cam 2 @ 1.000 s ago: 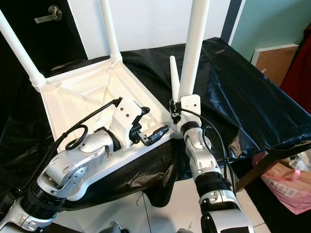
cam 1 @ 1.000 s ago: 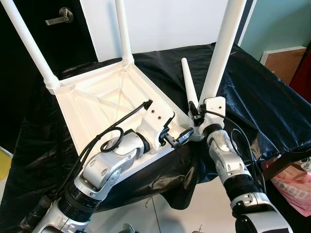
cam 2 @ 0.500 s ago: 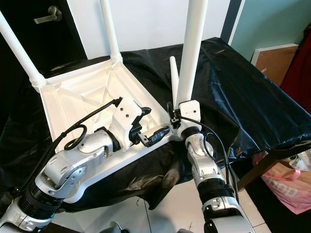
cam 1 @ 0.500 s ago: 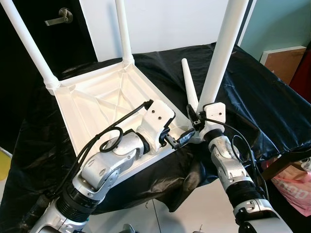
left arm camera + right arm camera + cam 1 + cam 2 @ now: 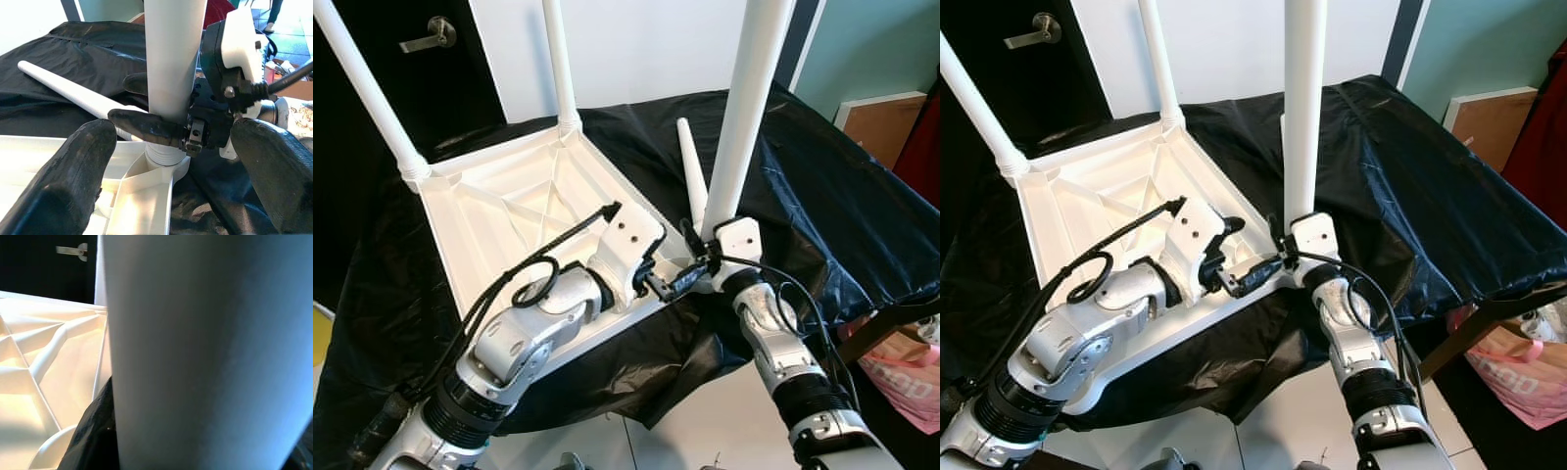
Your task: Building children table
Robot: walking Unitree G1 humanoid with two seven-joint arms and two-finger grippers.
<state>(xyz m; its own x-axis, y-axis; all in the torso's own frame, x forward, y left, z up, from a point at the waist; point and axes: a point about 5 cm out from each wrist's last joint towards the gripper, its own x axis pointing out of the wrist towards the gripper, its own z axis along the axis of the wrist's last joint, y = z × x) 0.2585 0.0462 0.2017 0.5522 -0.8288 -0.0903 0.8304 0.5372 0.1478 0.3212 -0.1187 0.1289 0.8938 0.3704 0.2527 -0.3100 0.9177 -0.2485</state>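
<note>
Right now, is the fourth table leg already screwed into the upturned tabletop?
No. The spare leg lies loose on the black cloth beside the tabletop, while the right gripper grips the upright leg at its corner.

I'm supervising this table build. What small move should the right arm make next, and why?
Probably keep twisting the leg into its corner socket. The right pincer grips it just above the socket, a threaded ring shows at the foot, and the left pincer waits open beside.

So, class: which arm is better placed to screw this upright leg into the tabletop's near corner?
Right. The right gripper is clamped on the upright leg just above its corner socket, while the left gripper sits open beside it at the tabletop edge.
</note>
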